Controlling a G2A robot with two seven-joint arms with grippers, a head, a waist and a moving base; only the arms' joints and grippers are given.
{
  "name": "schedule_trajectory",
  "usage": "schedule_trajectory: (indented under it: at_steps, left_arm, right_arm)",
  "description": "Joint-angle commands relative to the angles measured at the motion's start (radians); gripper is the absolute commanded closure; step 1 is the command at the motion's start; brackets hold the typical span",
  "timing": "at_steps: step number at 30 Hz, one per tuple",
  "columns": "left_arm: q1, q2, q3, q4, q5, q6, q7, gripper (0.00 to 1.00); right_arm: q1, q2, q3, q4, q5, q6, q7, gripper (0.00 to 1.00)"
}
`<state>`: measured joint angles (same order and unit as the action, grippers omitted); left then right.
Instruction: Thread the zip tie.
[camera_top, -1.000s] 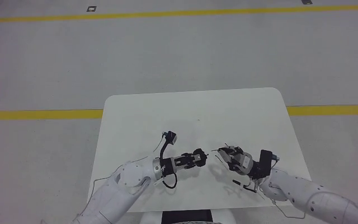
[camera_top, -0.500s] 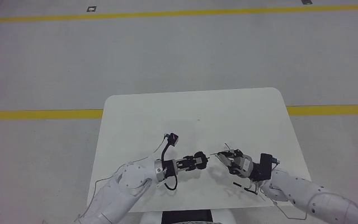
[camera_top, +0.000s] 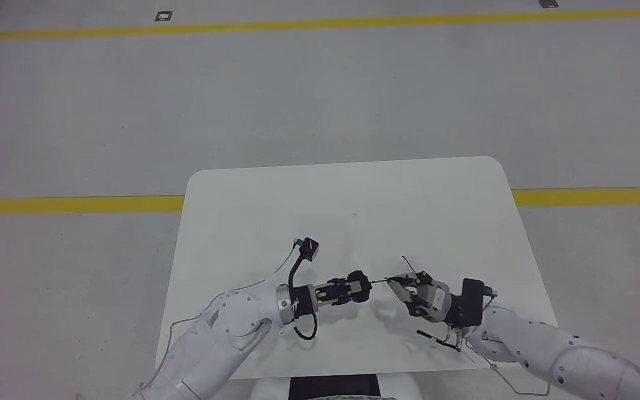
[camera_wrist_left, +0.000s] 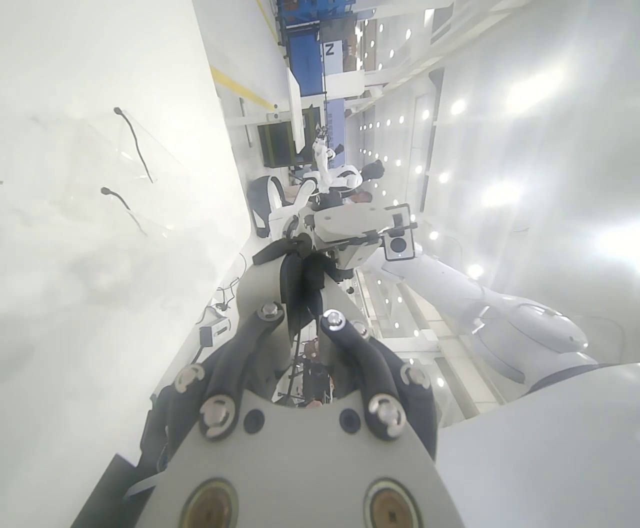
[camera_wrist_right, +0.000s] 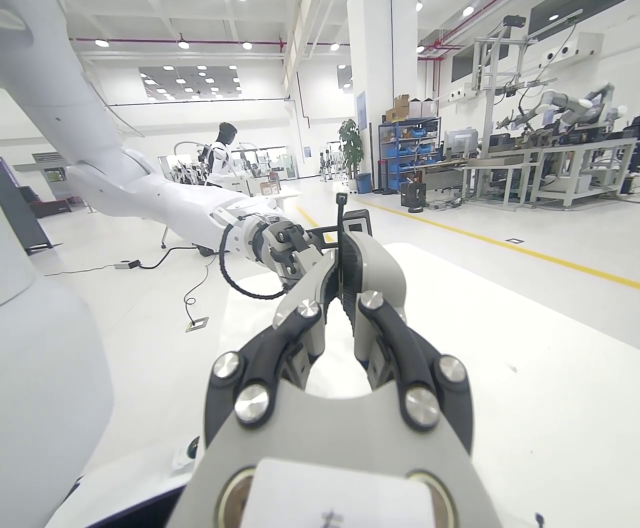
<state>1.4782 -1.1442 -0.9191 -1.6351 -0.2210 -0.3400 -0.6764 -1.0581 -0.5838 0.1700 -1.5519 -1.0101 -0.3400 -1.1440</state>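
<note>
Between left tool (camera_top: 364, 286) and right tool (camera_top: 399, 288): gap now narrower; both pinch the zip tie (camera_wrist_right: 341, 225), tail nearing head.

Two arms in glossy white rounded shells (camera_top: 228, 318), dark-banded at the wrists. The left tool (camera_top: 362, 287) and the right tool (camera_wrist_right: 342, 265) each have a grey base plate, black linkage bars, silver round-head screws (camera_wrist_right: 371, 300), pale grey fingers (camera_wrist_right: 382, 267) and black ribbed pads. A black corrugated cable (camera_wrist_right: 235, 288) loops at the left wrist.

The thin black zip tie (camera_wrist_right: 340, 217) is smooth plastic, the right gripper's (camera_wrist_right: 342, 252) ribbed black pads (camera_wrist_right: 357, 266) matt, its round pivot pins (camera_wrist_right: 370, 300) polished metal, and the white tabletop (camera_wrist_right: 500, 320) smooth and matt.
</note>
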Motion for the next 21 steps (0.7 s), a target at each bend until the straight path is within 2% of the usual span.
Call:
schedule_trajectory:
  at_steps: [1, 21]
  left_arm:
    - [0.000, 0.000, 0.000, 0.000, 0.000, 0.000, 0.000, 1.00]
    - [0.000, 0.000, 0.000, 0.000, 0.000, 0.000, 0.000, 1.00]
  right_arm:
    - [0.000, -0.001, 0.000, 0.002, 0.002, 0.000, 0.004, 1.00]
    - [0.000, -0.006, 0.000, 0.016, 0.000, 0.000, 0.030, 1.00]
